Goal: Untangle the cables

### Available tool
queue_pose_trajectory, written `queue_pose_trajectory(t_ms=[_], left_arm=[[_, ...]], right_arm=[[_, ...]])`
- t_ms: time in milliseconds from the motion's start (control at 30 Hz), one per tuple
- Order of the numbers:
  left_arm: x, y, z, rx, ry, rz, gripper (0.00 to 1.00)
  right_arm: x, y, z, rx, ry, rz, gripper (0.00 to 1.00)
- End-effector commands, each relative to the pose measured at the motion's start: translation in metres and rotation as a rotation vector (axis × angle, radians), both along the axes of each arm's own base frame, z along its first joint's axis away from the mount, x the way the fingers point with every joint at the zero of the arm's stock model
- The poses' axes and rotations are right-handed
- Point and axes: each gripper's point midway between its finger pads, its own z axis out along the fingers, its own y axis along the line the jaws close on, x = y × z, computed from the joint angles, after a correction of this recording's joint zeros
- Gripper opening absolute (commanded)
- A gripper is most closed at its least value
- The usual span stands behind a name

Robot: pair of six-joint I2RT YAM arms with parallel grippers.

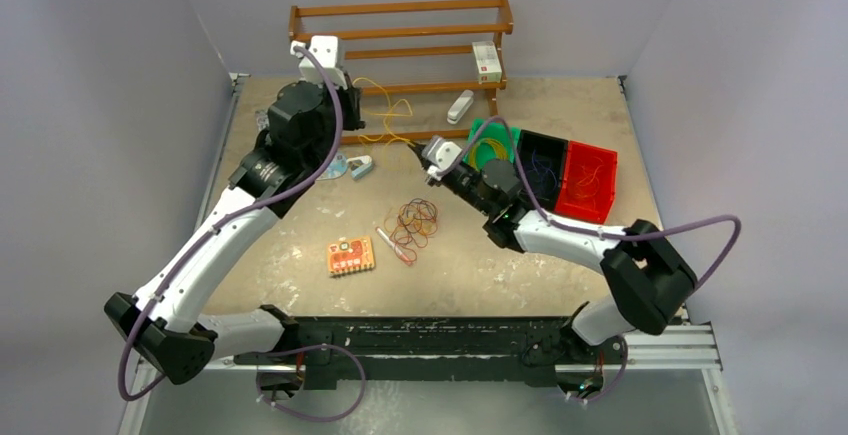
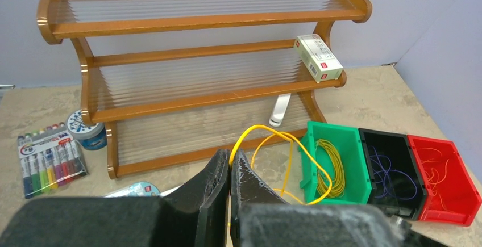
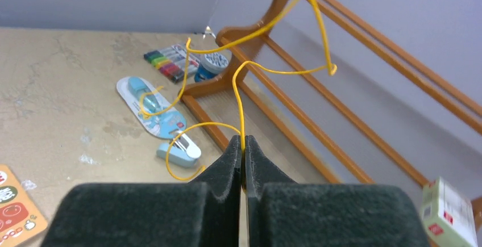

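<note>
A thin yellow cable (image 1: 385, 115) hangs stretched between my two grippers in front of the wooden rack. My left gripper (image 1: 352, 83) is shut on one end; in the left wrist view the yellow cable (image 2: 273, 145) leaves the closed tips (image 2: 230, 159) and loops toward the bins. My right gripper (image 1: 418, 147) is shut on the other part; in the right wrist view the yellow cable (image 3: 239, 93) rises from its closed tips (image 3: 243, 141). A loose tangle of orange-red and dark cables (image 1: 415, 220) lies on the table below.
A wooden rack (image 1: 400, 30) stands at the back with a white box (image 1: 486, 60). Green (image 1: 497, 140), black (image 1: 545, 160) and red (image 1: 588, 180) bins hold coiled cables. An orange card (image 1: 350, 255), markers (image 2: 48, 156) and a stapler (image 3: 177, 153) lie on the table.
</note>
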Motion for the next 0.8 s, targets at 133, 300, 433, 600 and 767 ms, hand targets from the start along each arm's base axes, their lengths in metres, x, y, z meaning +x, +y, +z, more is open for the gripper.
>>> queue_pose_trajectory(t_ms=[133,300,433,600,767], left_arm=[[0.028,-0.046,-0.023,-0.063,0.037,-0.118,0.0],[0.047,-0.091,-0.04,-0.147,0.09,-0.248,0.0],[0.061,-0.127,-0.048,-0.206,0.127,-0.323,0.0],[0.059,-0.181,-0.043,-0.165,0.121,-0.391,0.0],[0.05,-0.227,-0.03,-0.114,0.091,-0.453,0.0]], right_arm=[[0.024,-0.067,0.037,0.196,0.234,-0.115,0.0],[0.042,-0.107,0.027,0.223,0.342,-0.266,0.0],[0.049,-0.138,0.025,0.276,0.379,-0.385,0.0],[0.048,-0.162,0.023,0.313,0.372,-0.467,0.0],[0.042,-0.177,0.023,0.337,0.358,-0.514,0.0]])
